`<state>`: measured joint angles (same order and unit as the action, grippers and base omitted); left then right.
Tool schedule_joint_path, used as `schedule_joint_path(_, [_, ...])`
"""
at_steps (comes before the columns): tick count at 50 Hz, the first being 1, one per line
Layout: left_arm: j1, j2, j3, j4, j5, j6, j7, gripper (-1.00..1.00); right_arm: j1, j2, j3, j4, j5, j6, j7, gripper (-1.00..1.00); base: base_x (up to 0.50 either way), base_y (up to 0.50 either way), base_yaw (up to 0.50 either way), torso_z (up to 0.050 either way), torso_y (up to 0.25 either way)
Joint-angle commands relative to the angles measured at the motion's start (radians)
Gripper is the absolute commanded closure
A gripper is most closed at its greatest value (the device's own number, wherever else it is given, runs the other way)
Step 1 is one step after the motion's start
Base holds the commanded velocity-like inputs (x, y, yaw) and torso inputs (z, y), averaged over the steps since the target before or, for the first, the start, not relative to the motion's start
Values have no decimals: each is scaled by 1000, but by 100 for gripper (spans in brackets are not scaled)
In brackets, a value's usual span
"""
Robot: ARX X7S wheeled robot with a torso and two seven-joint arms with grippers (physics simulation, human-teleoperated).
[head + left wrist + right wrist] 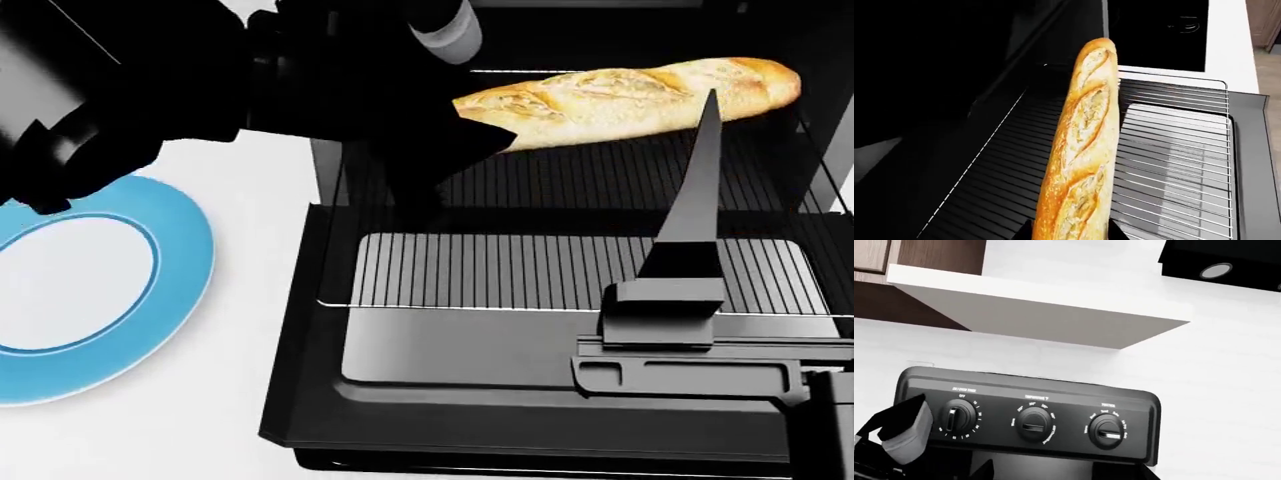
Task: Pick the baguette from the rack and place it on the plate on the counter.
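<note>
Step in hand: carrying the baguette (627, 95) clear of the rack (587, 270) toward the plate (94, 285), by my reading.
Left end effector (447, 155): pinching the loaf at its near end; the rest juts out ahead of it, above the rack's bars.
Right end effector: in view by the oven front; it holds nothing.
Plate: well to the left end effector's left, on the white surface (240, 400).
Doing it well: lift before swinging, since the long overhang could sag or twist; keep the free tip off the oven (307, 330) frame.
Release: low, centred over the plate.
</note>
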<state>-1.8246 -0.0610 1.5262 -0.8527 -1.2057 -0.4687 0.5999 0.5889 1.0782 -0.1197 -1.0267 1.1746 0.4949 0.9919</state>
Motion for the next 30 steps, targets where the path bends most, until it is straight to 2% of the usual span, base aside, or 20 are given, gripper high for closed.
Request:
schedule_joint_path(1, [-95, -232, -49, 459, -119, -136, -253, 100, 20, 6, -16, -1, 13, -9, 11, -100, 0, 0, 0, 0, 0])
schedule_joint_path(6, [-120, -396, -89, 730, -198, -189, -429, 100, 25, 16, -18, -6, 20, -16, 16, -100, 0, 0, 0, 0, 0])
schedule_joint_path(7, [-124, -409, -91, 749, -205, -196, -441, 100, 25, 18, -18, -7, 22, -18, 17, -100, 0, 0, 0, 0, 0])
schedule_joint_path(8, [-142, -468, -106, 822, -233, -216, -500, 100, 24, 22, -17, -7, 22, -21, 17, -100, 0, 0, 0, 0, 0])
schedule_joint_path(16, [-224, -690, -175, 1079, -391, -294, -727, 100, 32, 27, -27, -4, 21, -33, 17, -100, 0, 0, 0, 0, 0])
schedule_joint_path(25, [-295, -836, -222, 1204, -517, -349, -844, 100, 51, 28, -46, -3, 22, -38, 19, -100, 0, 0, 0, 0, 0])
schedule_joint_path(30, [-335, -947, -248, 1248, -579, -374, -931, 100, 43, 33, -47, -3, 17, -50, 18, -100, 0, 0, 0, 0, 0])
